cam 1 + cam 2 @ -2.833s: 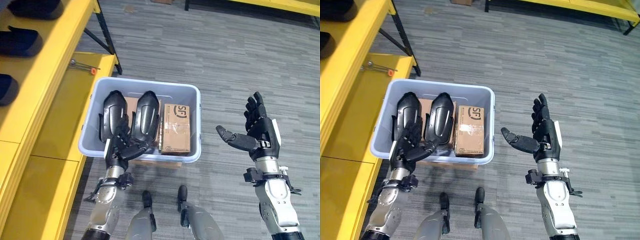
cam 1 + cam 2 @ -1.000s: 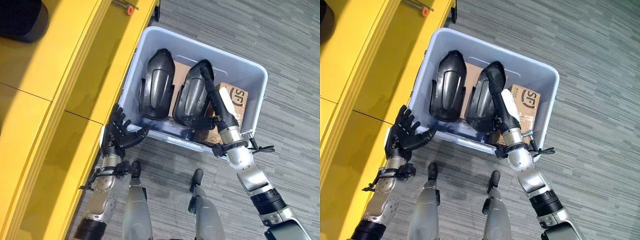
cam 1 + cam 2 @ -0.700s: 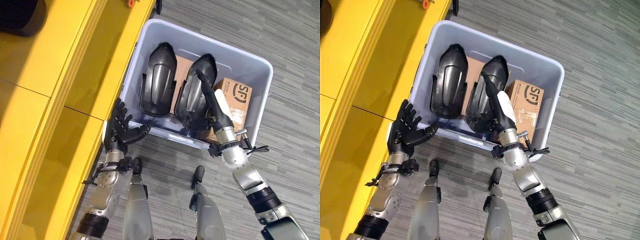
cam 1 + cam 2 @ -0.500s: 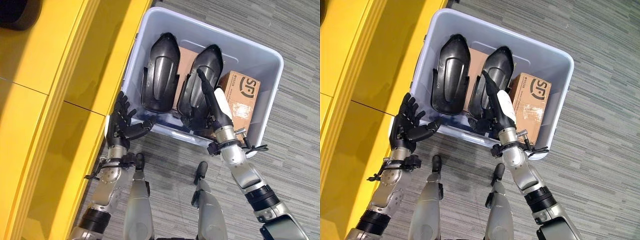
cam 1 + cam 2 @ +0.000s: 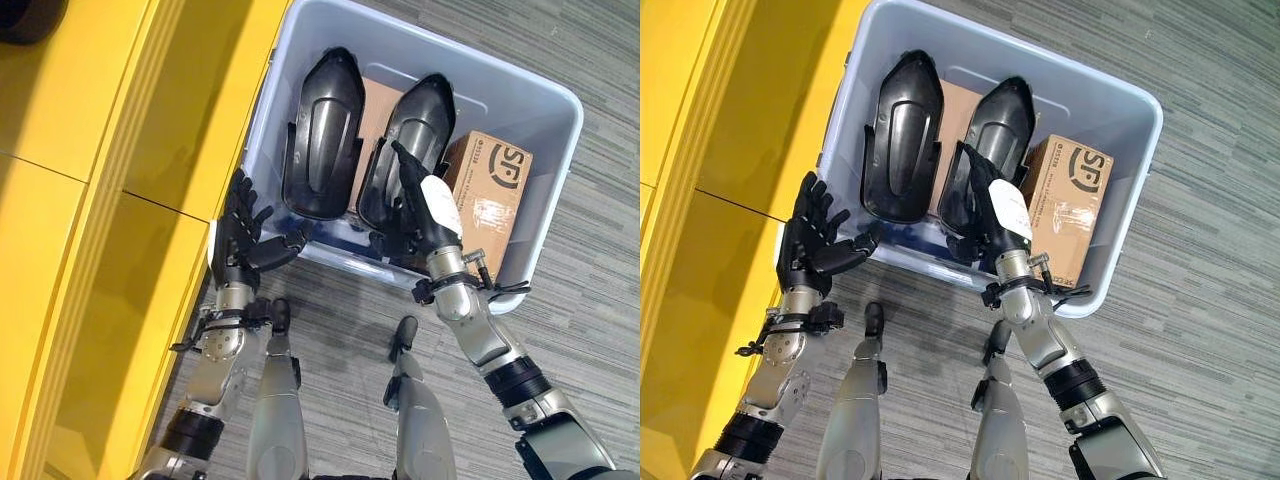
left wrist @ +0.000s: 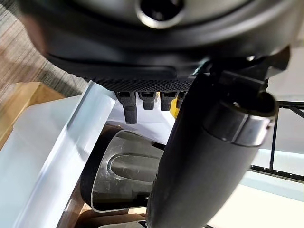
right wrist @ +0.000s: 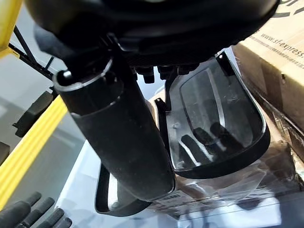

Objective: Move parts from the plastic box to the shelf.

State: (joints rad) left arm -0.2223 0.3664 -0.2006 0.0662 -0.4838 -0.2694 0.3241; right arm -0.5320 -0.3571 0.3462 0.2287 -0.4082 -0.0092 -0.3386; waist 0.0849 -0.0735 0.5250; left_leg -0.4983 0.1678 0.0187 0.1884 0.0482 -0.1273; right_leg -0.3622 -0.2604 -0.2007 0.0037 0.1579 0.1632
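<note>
1. Left eye view: right hand (image 5: 420, 205), fingers straight and holding nothing, reaches over the right black part (image 5: 405, 150) inside the plastic box (image 5: 545, 190).
2. Left hand (image 5: 240, 235) spread wide at the box's near corner.
3. Next: close on that part and lift.

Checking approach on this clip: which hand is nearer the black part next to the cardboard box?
Right. The right hand reaches into the plastic box, over that black part. The left hand is outside the box's near corner, fingers spread.
</note>
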